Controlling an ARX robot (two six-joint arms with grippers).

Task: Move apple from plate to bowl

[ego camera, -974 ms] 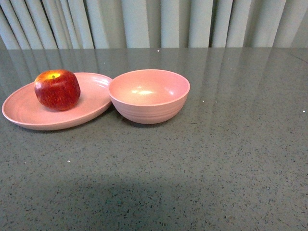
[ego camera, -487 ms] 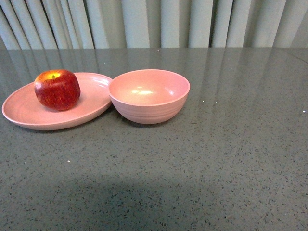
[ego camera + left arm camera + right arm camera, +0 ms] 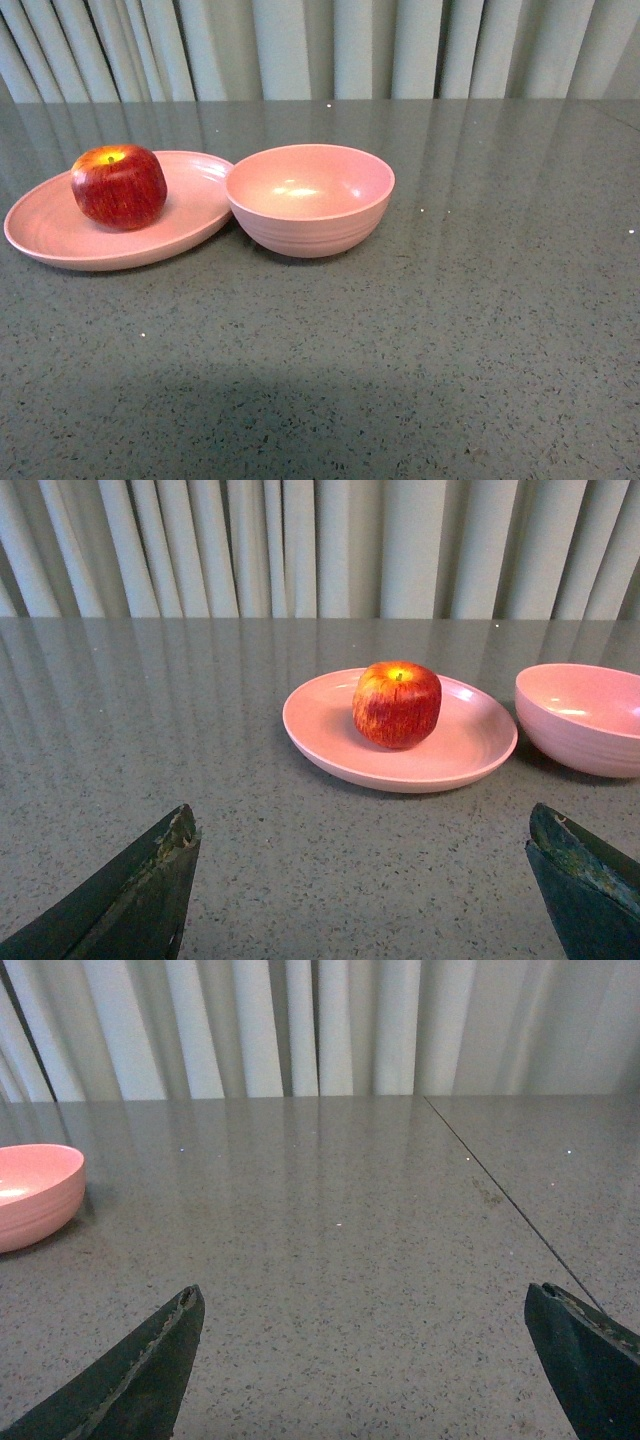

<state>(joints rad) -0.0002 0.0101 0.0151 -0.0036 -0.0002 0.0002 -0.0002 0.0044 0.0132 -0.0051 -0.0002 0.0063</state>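
**Apple on the plate, both grippers wide open and empty**

On the shallow pink plate [image 3: 60,240]: the red apple [image 3: 119,186], upright, with the yellow stem dip on top, about in the middle of the plate. Not touched by any finger. Just to the right of the plate in the front view, the deep pink bowl [image 3: 310,225], with nothing inside except a soft reflection of light. Rims of plate and bowl very close together, perhaps touching; not possible to tell for sure from these views. Under both, a grey speckled table [image 3: 450,350], glossy, with the folds of a pale curtain [image 3: 320,45] behind it and mirrored faintly on its surface.

In the left wrist view, the left gripper [image 3: 360,810] spread wide, with two dark fingers [image 3: 140,895] far from each other and nothing held between them. Well apart from the plate, with bare table in between. Ahead of it the plate with the apple, and beside the plate the bowl, only partly in the picture.

In the right wrist view, the right gripper [image 3: 365,1290] spread wide as well, also holding nothing. Ahead of it mostly bare table, crossed by a thin dark seam [image 3: 500,1188], and only a part of the bowl in the picture, well apart from the gripper.
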